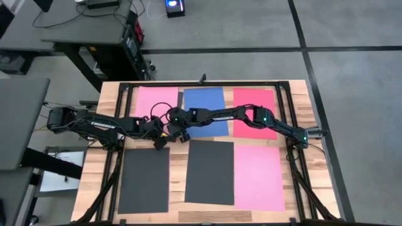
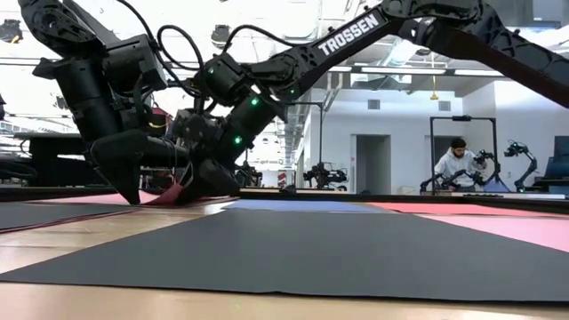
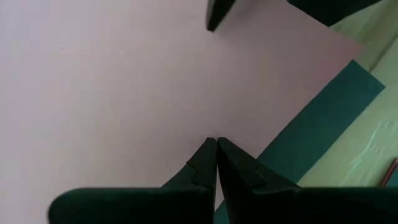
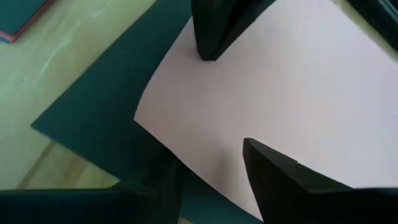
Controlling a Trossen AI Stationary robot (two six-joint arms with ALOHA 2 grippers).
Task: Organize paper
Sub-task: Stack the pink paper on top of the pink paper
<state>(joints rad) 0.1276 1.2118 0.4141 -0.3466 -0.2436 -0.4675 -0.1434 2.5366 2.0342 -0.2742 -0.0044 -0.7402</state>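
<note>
Broadly, the pale wooden slat table carries six thin flat rectangular sheets of paper in two rows. In the far row lie a pink sheet, a blue sheet and a red sheet; in the near row lie a dark grey sheet, a second dark grey sheet and a larger-looking pink sheet.

Both dark arms reach to the same spot, the near corner of the far pink sheet, beside the blue one. The left gripper has its fingers clenched together, tips pressed down onto the pink surface a little inside its edge, with nothing between them. The right gripper has its fingers apart and straddles the pink sheet's edge: one fingertip rests over the pink paper, while the other sits lower, over a darker sheet that shows beneath the pink corner. Its fingers do not yet pinch the edge.

From table height, the pink corner looks lifted slightly off the wood below the two grippers, though the arms' bodies hide most of it. From above, the cables and wrists cover that corner completely, and part of the blue and red sheets is hidden under the right arm.
</note>
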